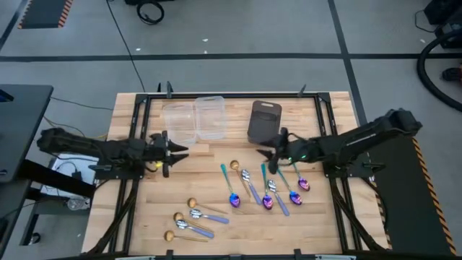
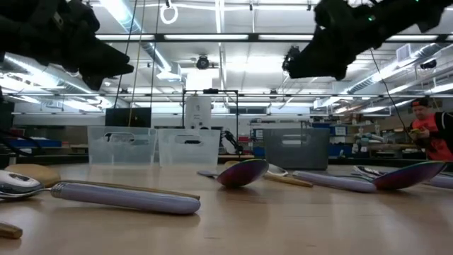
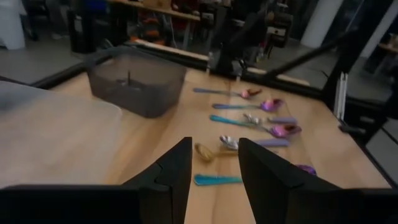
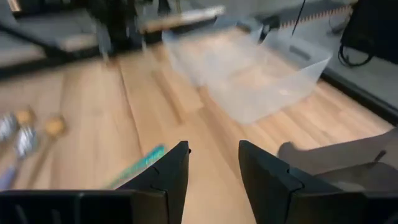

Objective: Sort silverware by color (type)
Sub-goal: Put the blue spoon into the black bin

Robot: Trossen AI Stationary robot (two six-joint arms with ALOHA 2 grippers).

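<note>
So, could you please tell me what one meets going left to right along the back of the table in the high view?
First clear bin → second clear bin → dark grey bin.

Behind, side by side: two clear bins (image 1: 196,119), then dark bin (image 1: 265,120) to the right. Before those, spoons (image 1: 249,189) scattered on the table (image 1: 325,224): one cluster centre-right, another (image 1: 189,219) front-left, well apart.
</note>
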